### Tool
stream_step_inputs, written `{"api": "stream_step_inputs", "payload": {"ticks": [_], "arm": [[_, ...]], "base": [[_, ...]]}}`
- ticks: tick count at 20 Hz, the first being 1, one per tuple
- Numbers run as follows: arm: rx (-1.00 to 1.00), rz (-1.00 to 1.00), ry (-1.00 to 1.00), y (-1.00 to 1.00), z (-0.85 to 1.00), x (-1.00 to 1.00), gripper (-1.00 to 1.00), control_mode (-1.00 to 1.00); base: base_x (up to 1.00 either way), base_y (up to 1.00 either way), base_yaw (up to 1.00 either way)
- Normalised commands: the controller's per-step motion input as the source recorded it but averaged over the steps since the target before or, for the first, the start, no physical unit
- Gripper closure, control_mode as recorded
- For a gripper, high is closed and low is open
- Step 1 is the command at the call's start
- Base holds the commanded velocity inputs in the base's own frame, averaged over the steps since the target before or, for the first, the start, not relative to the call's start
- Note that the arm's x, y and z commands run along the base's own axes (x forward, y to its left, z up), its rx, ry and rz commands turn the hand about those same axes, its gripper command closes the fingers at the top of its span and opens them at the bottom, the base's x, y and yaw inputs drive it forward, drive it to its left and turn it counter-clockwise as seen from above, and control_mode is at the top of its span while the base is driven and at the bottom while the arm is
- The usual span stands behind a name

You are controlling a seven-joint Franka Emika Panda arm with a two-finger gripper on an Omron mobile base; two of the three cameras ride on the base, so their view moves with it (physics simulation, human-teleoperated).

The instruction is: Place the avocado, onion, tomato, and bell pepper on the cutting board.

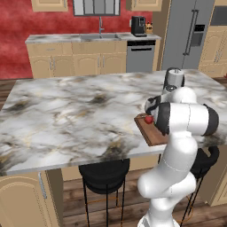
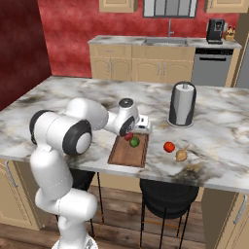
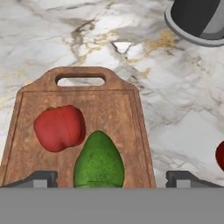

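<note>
Green avocado (image 3: 99,161) lies released between the wide-apart fingers (image 3: 112,178) on the cutting board (image 3: 127,113), beside a red piece (image 3: 60,127); onion (image 2: 181,155) waits on the table (image 2: 219,146), well apart

arm: folded forward, low | claw (image 3: 112,178): jaws wide apart, empty

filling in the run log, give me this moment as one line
jaws: open above avocado | on cutting board: avocado, red piece | on counter: onion, second red piece
</note>
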Motion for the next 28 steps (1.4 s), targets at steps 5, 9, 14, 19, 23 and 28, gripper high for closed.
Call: {"api": "stream_step_inputs", "payload": {"ticks": [5,9,14,19,23,28], "arm": [[0.0,0.0,0.03,-0.42,0.33,-0.1,-1.0,-1.0],[0.0,0.0,0.08,-0.48,0.24,-0.1,-1.0,-1.0],[0.0,0.0,0.11,-0.52,0.05,-0.11,-1.0,-1.0],[0.0,0.0,0.13,-0.44,-0.13,-0.1,-1.0,-1.0],[0.0,0.0,0.13,-0.39,-0.28,-0.09,-1.0,-1.0],[0.0,0.0,0.07,-0.35,-0.21,-0.08,-1.0,-1.0]], "base": [[0.0,0.0,0.0],[0.0,0.0,0.0],[0.0,0.0,0.0],[0.0,0.0,0.0],[0.0,0.0,0.0],[0.0,0.0,0.0]]}}
